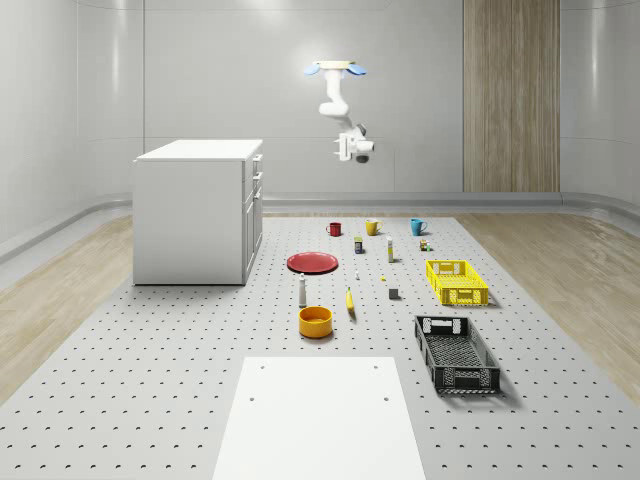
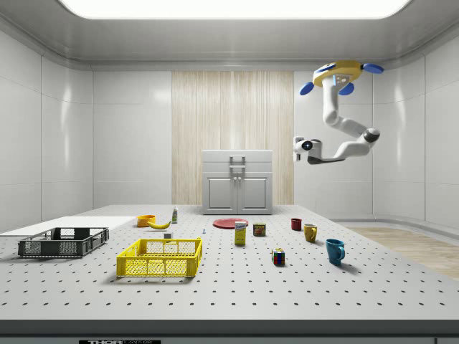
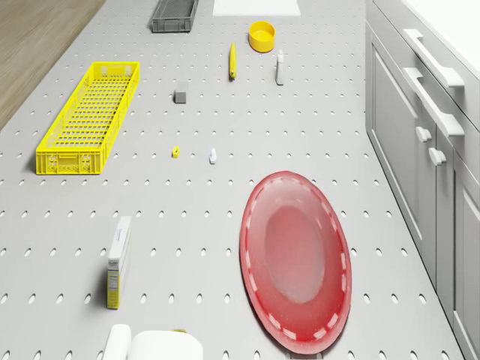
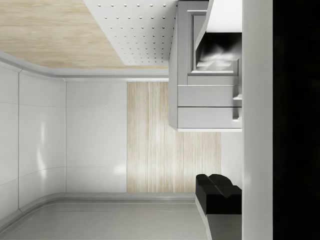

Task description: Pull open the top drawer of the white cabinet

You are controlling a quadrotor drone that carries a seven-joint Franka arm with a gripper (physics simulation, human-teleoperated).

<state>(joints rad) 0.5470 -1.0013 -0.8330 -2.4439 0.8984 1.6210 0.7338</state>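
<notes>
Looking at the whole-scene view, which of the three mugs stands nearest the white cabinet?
The red mug: it is leftmost in the row, with the yellow mug and blue mug farther from the cabinet.

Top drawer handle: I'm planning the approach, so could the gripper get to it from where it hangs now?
Probably yes: the gripper hangs in open air facing the cabinet, nothing between it and the top drawer handle.

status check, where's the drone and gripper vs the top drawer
Drone hovering high, off the cabinet's front. Gripper in mid-air, well clear of the white cabinet. Top drawer shut, handle untouched. Nothing between gripper and drawer.
</notes>
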